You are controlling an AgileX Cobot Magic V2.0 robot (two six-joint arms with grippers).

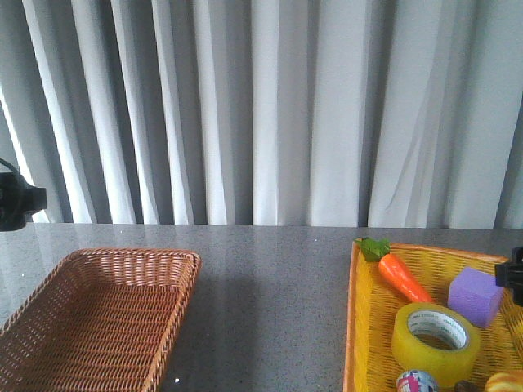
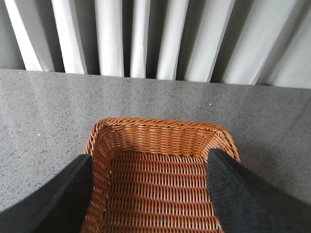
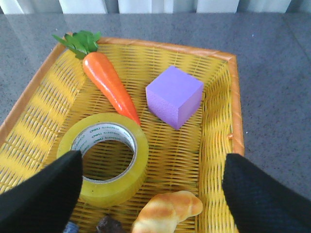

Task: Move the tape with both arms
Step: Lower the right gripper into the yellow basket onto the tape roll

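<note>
The tape (image 1: 435, 340) is a wide yellow roll with a white printed core. It lies flat in the yellow basket (image 1: 365, 327) at the right and shows in the right wrist view (image 3: 104, 158). My right gripper (image 3: 153, 167) is open and empty above the basket, its left finger (image 3: 41, 196) over the roll's near edge. In the front view only a bit of the right arm (image 1: 515, 278) shows at the right edge. My left gripper (image 2: 148, 165) is open and empty over the brown wicker basket (image 2: 160, 131). A part of the left arm (image 1: 16, 204) shows at the left edge.
The yellow basket also holds a toy carrot (image 3: 109, 82), a purple cube (image 3: 174, 96), a bread roll (image 3: 167, 211), a small patterned ball (image 1: 417, 380) and a dark item (image 3: 109, 225). The brown wicker basket (image 1: 106, 318) stands front left on the grey table (image 1: 270, 278). Curtains hang behind.
</note>
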